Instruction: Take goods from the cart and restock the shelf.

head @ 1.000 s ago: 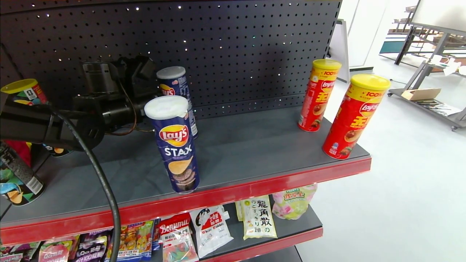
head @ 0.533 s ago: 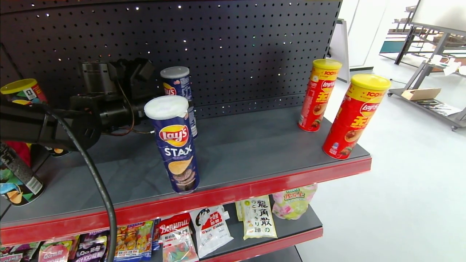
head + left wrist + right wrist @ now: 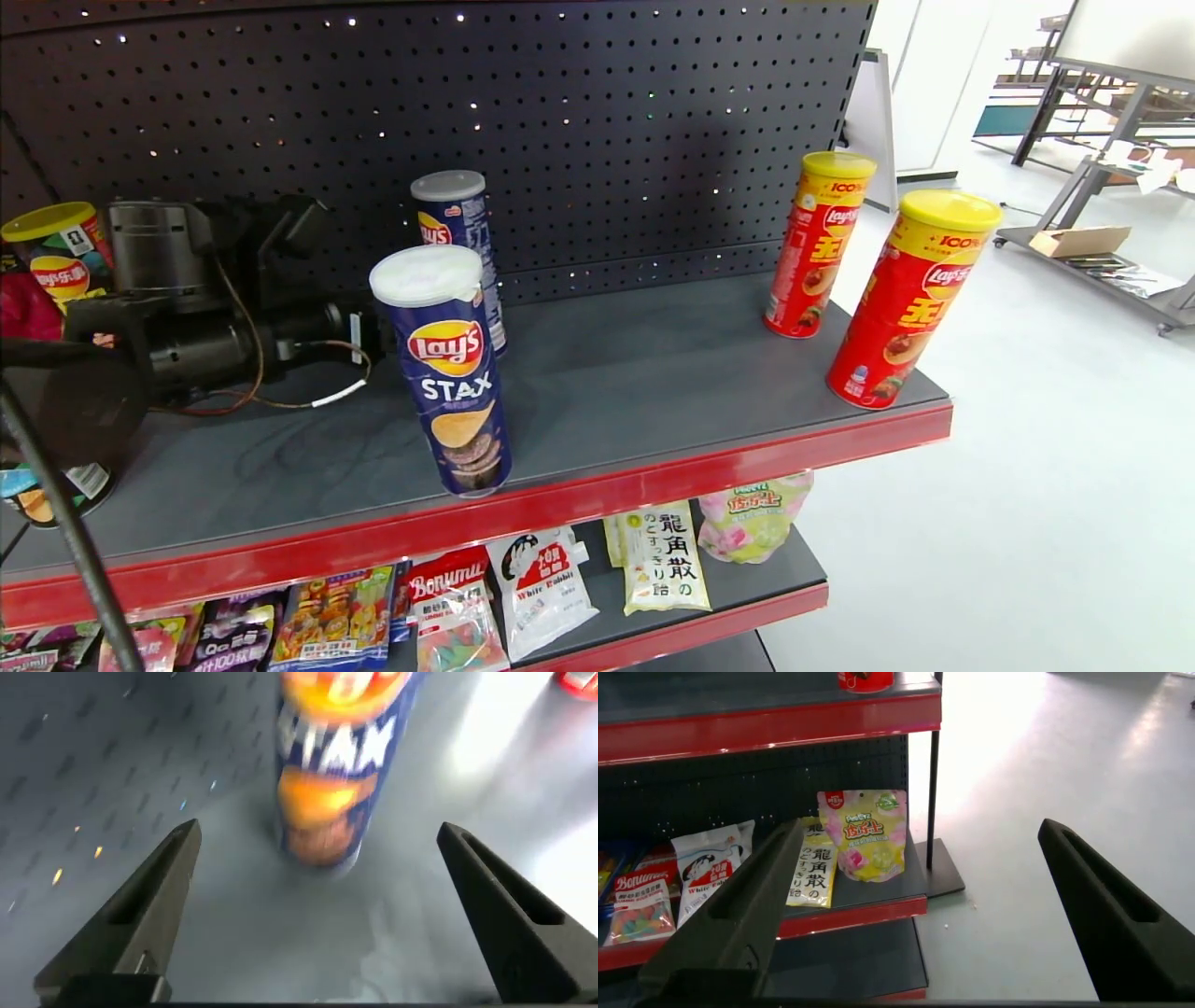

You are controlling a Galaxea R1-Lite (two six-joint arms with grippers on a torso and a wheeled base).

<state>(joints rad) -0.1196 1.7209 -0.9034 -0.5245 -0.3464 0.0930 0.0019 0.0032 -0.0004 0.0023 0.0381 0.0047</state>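
Left gripper (image 3: 319,829) spread wide, holding nothing, low over the top shelf (image 3: 653,392). Back blue can (image 3: 455,243) standing up straight just ahead of the fingers, not touching them, close to the black wall with holes (image 3: 607,140). Front blue can (image 3: 448,373) near the shelf's red edge. Red cans (image 3: 820,243) well apart on the right. Right gripper (image 3: 920,826) spread wide too, empty, down by the snack bags (image 3: 862,833) on a lower shelf (image 3: 850,917).

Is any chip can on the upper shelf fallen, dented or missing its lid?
Nothing stands out: the front blue can, rear blue can, front red can and rear red can stand upright on the shelf, lids on.
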